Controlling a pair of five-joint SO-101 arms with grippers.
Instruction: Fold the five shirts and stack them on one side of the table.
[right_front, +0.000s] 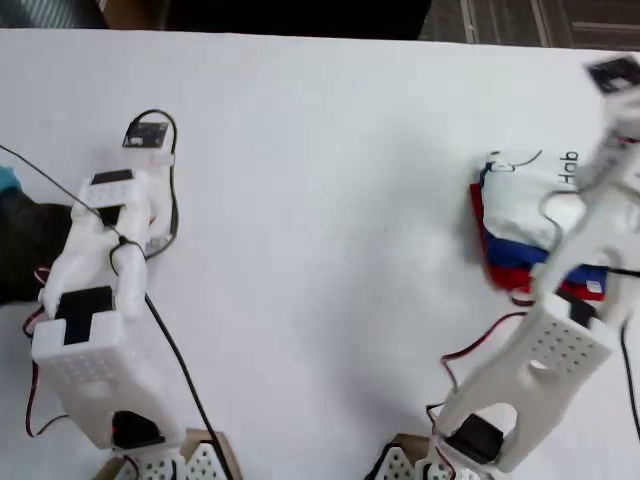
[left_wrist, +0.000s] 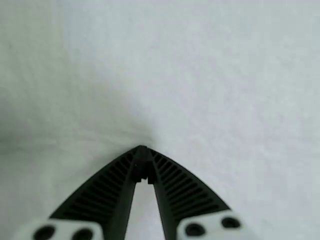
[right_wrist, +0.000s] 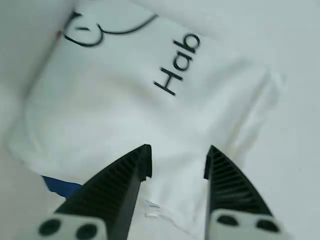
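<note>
A stack of folded shirts (right_front: 525, 215) lies at the right side of the white table (right_front: 320, 200), with a white printed shirt (right_wrist: 145, 100) on top and blue and red ones under it. My right gripper (right_wrist: 176, 162) hovers open just above the white shirt, nothing between its fingers. In the high view the right arm (right_front: 560, 330) stretches over the stack. My left gripper (left_wrist: 142, 162) is shut, its tips together over bare tabletop. The left arm (right_front: 100, 270) rests at the table's left side.
A dark cloth (right_front: 25, 245) with a teal bit lies at the left edge beside the left arm. Cables (right_front: 170, 350) trail from both arm bases along the front edge. The table's middle is bare white surface.
</note>
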